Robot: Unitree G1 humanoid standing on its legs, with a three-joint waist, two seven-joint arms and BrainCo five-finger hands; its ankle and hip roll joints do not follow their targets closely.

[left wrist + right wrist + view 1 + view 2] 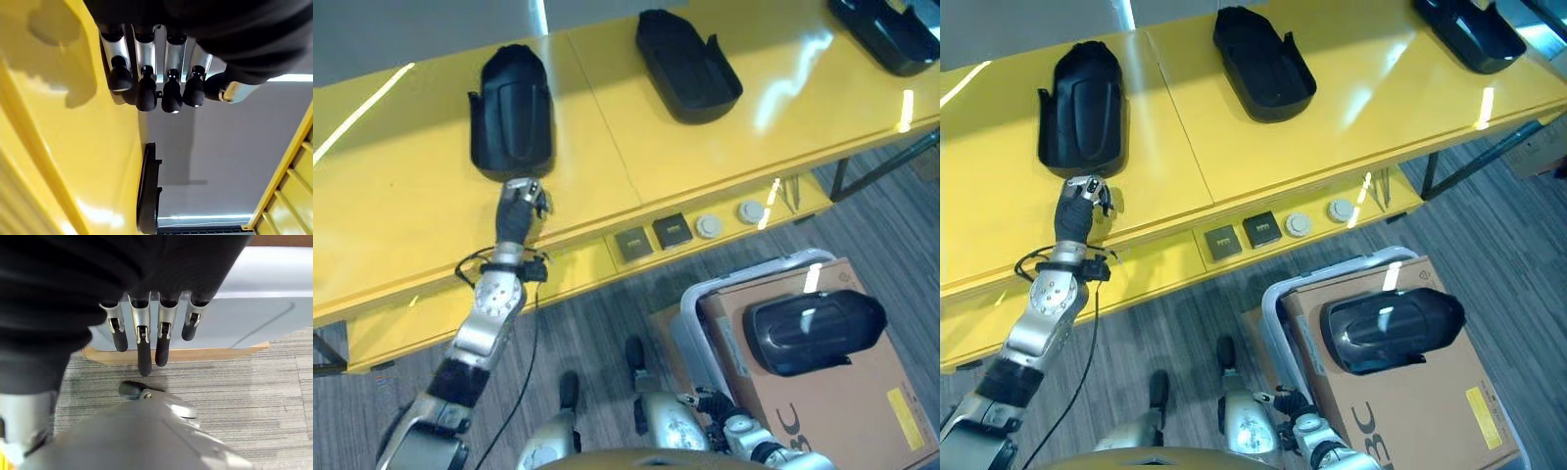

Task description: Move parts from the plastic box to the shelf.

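Down by the robot, one black part (pixel 813 335) lay on a sheet of cardboard (pixel 862 411) that covered the plastic box (pixel 689 333), so the box's inside was hidden and only its pale rim showed. Three more black parts sat well apart on the yellow shelf (pixel 391 196): a left part (pixel 512 113), a middle part (pixel 687 67), and a right part (pixel 891 34) cut off at the frame's upper edge. The left hand (pixel 521 206) was moving over the shelf just beside the near end of the left part, empty, its fingers (pixel 146 93) curled loosely with nothing between them. The right hand (pixel 142 338) hung low above the carpeted floor (pixel 244 396) beside the box, fingers straight and relaxed, grasping nothing. Small grey fittings (pixel 671 231) lay on the shelf's lower ledge, too small to make out.
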